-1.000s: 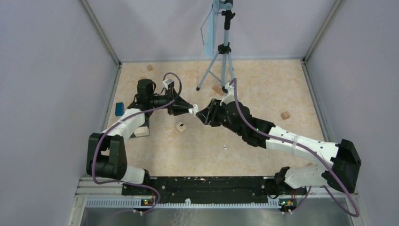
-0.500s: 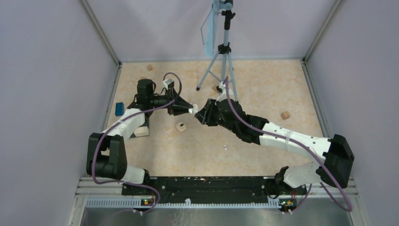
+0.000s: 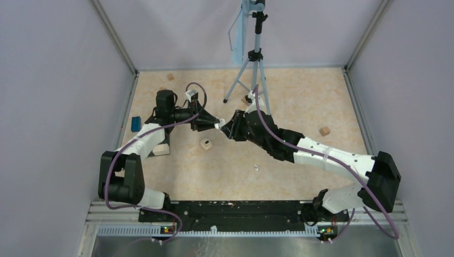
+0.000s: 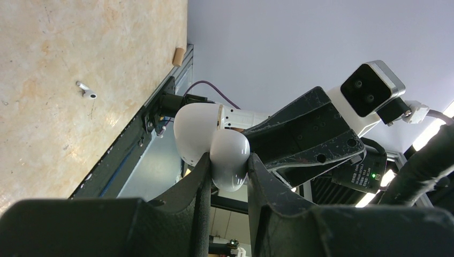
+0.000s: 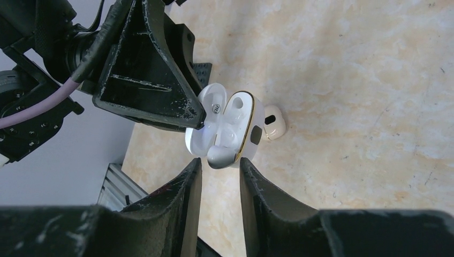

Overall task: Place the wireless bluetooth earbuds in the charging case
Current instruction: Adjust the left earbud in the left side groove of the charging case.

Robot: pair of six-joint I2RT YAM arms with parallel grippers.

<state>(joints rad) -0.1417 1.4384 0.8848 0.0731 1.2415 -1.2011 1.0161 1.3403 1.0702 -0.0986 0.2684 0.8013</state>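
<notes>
White plastic charging case [image 4: 194,130]: clamped between the fingers of the left gripper [image 4: 227,160], lifted off the table [image 3: 300,96] left of centre. The lid is hinged open and the wells face the right arm. We read this as a fixture hold. The case is rigid and off the surface, so the other arm can come in along the well axis rather than press on a loose shell.

Right gripper [image 5: 219,161]: nose to nose with the left one, tips at the case mouth. One earbud [image 5: 218,154] sits between its fingers at the lip of a well. We cannot tell whether the fingers pinch it or stand clear of it; the gap on each side is too fine to resolve.

Second earbud [image 3: 256,167]: lying loose on the table, nearer the bases and right of the grippers, well apart from both. A second small case [image 3: 205,143] rests on the table just to the near side of the held one.

Judgement: first insertion in progress, seating unconfirmed, one earbud not yet picked.
</notes>
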